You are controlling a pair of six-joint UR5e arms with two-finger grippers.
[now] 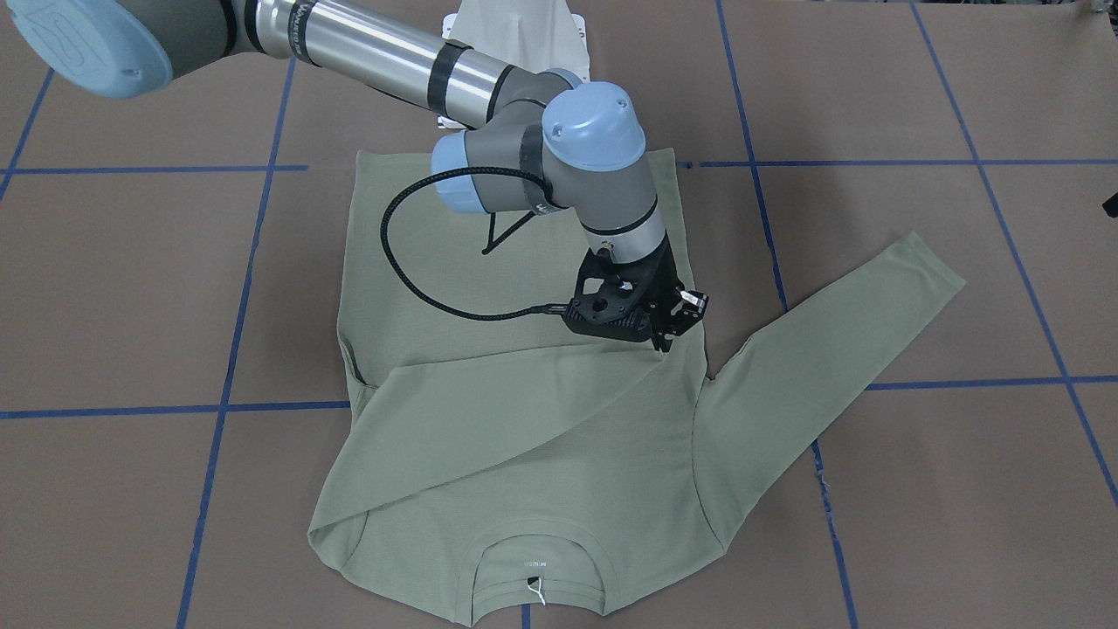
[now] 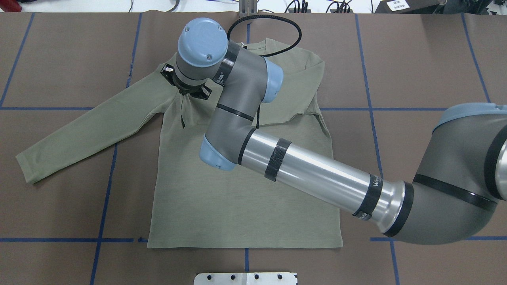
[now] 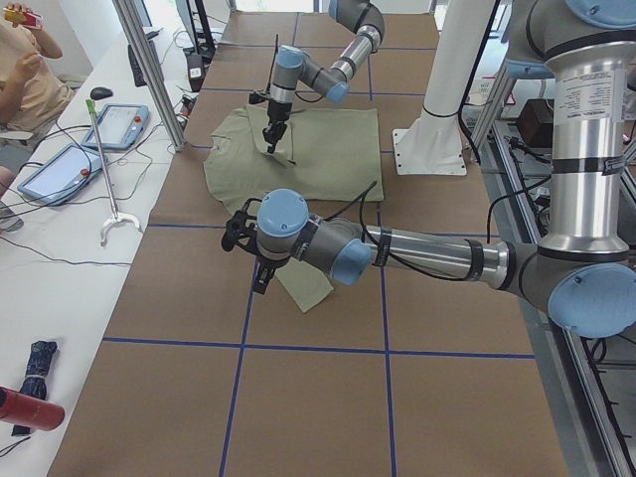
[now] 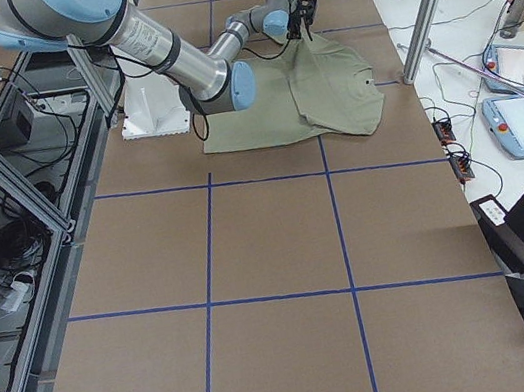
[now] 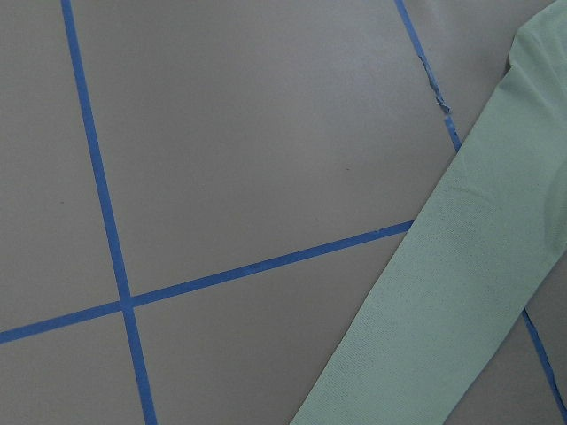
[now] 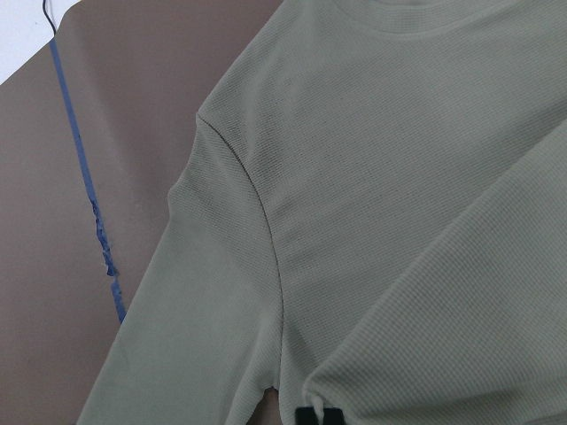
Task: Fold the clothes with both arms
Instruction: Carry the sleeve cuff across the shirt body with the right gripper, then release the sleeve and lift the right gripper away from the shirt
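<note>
Shirt (image 2: 237, 198) lies flat mid-table (image 2: 416, 59), straight out from the base (image 2: 245, 278).

Right gripper (image 1: 668, 339) reaches across to the shirt's left armpit. Its jaws look narrow and pinched on the cuff (image 1: 648, 360) of the right sleeve (image 1: 489, 411), though the fingertips barely show in the wrist view. That sleeve lies diagonally over the chest.

Step in hand, I'd say: laying the right sleeve down.
- Drop the cuff onto the body, inside the side seam and not past it.
- Keep a little tension along the sleeve so the diagonal lands without a ridge.
- Open only once the cloth is resting, then pull straight up. A sideways exit would drag the knit and undo the fold.

Left gripper (image 3: 260, 280) hangs just beyond the end of the left sleeve (image 2: 91, 126). It shows only in the side view, with its jaws open.

Orientation:
- Collar (image 1: 537, 559) points away from the robot and hem (image 2: 245, 243) towards the base.
- The long axis runs straight out from the robot.
- Left sleeve is stretched out to the robot's left, angled back towards the robot's side.
</note>
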